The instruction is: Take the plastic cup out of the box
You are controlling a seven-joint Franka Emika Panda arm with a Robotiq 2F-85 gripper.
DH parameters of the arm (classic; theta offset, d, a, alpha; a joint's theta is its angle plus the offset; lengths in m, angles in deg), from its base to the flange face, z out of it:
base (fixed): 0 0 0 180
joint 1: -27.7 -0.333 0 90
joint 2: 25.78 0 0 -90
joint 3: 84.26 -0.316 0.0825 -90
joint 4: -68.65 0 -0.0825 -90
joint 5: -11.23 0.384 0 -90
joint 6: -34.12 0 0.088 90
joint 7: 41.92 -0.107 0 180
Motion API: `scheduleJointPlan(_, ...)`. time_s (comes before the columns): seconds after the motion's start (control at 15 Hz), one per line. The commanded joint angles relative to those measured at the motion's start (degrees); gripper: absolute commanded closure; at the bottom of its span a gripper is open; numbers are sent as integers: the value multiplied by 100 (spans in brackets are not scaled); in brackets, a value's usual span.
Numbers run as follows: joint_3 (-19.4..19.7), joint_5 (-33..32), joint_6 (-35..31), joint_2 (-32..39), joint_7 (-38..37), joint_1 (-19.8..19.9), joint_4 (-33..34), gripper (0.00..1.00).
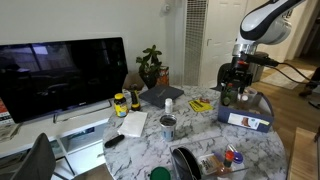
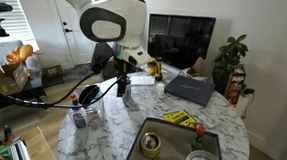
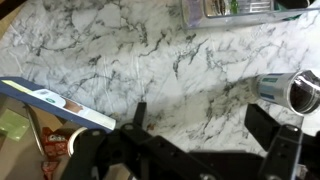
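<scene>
The low blue-grey box (image 3: 62, 106) with a white label lies at the left of the wrist view; it also shows in both exterior views (image 1: 246, 117) (image 2: 87, 113). Inside it, at the lower left of the wrist view, I see red wrappers next to a round pale rim, and a flat green square piece. My gripper (image 3: 205, 125) is open and empty, its two dark fingers spread over bare marble beside the box. In an exterior view it hangs (image 1: 233, 88) just above the box.
A silvery can-like cup (image 3: 296, 90) lies on the marble table (image 3: 120, 50) to the right of my gripper. A clear tray of small items (image 3: 230, 10) sits at the far edge. A TV (image 1: 62, 72), a plant (image 1: 151, 64) and a dark round-cornered container (image 1: 186, 162) show in an exterior view.
</scene>
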Motion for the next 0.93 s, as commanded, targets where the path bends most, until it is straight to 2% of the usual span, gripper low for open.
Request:
scheduleJointPlan(0.0, -38, -3, 11, 0, -18, -19, 49, 0)
scheduleJointPlan(0.07, -70, -4, 11, -1, -32, -37, 76, 0)
scheduleJointPlan(0.13, -84, -220, -494, 29, -484, 106, 32, 0)
scheduleJointPlan(0.27, 173, -397, -779, 138, -642, 406, 87, 0)
scheduleJointPlan(0.67, 1197, -1386, -728, 498, -889, 1558, -79, 0)
scheduleJointPlan(0.73, 1314, -1324, -682, 631, -953, 1645, -51, 0)
scheduleJointPlan(0.8, 1226, -1192, -719, 460, -672, 1492, -19, 0)
scheduleJointPlan(0.87, 1336, -1212, -720, 535, -680, 1596, -38, 0)
